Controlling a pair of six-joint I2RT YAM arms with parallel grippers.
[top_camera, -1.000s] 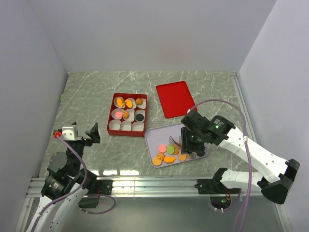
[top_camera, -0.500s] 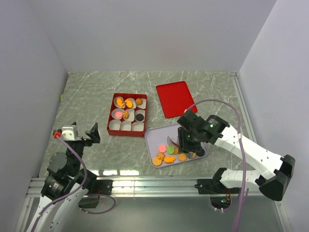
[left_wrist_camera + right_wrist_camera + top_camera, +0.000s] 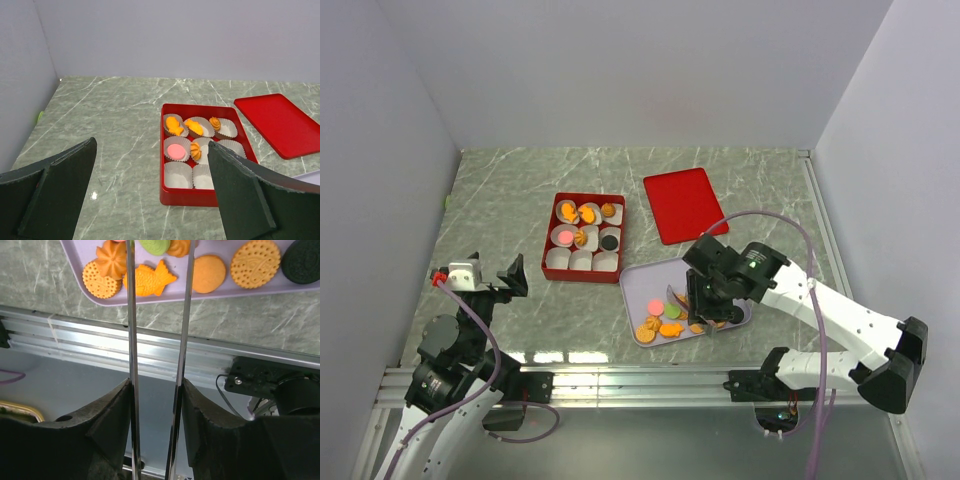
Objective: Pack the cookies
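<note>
my right arm (image 3: 845, 318) and left arm (image 3: 440, 380) wear white shells with black joints, each trailing a purple cable (image 3: 760, 212). left fingers (image 3: 55, 190) are broad black wedges; right fingers (image 3: 131, 315) are thin shiny blades.

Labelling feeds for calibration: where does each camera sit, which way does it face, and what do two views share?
Top external: above and behind, looking down on the table; the left arm and right arm show.
Left wrist: raised, near left, facing the red box and red lid; its wide-open jaws frame the view.
Right wrist: above the purple tray, facing back over the cookies to the near rail; its thin parted jaws show.
Shared: top and left wrist show the red box and red lid.
</note>
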